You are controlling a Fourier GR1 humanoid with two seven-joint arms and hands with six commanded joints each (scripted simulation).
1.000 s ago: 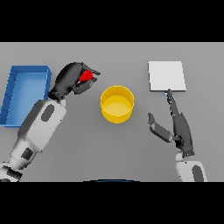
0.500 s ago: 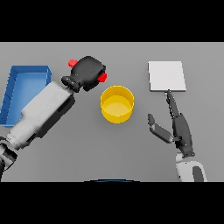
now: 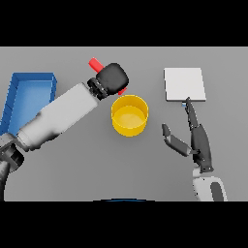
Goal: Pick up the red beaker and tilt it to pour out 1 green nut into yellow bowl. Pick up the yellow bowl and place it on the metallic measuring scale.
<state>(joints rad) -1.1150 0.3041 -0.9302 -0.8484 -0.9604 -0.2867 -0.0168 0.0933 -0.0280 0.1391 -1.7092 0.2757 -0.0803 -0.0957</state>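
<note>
A: Left arm pose?
B: Comes in from the lower left and runs diagonally up across the worktop (image 3: 72,169). The left robot hand (image 3: 112,78) sits just behind the yellow bowl's (image 3: 129,115) rear-left rim, back of the hand facing the camera.

A: Holding anything?
B: Fingers are wrapped round the red beaker (image 3: 96,64). Only two bits of red show — one end sticking out up-left of the hand, a sliver at its lower right next to the bowl rim. The beaker looks tilted, lying along that diagonal; its mouth is hidden by the hand.

A: Nut visible?
B: No. The bowl's inside reads plain yellow from here.

A: Right side?
B: Right robot hand (image 3: 196,140) is lower right of the bowl, well apart from it. Fingers straight and pointing up toward the scale, thumb splayed out to the left, gripping nothing. Fingertips end just short of the scale's near edge.

A: Scale?
B: Metallic measuring scale (image 3: 184,84) — pale square plate, upper right, flat on the worktop, nothing on it. Bowl is still off it, near centre.

A: Anything else around?
B: Blue tray (image 3: 48,82) at the far left, partly cut off by the frame edge. Left forearm passes over its lower right corner.
</note>
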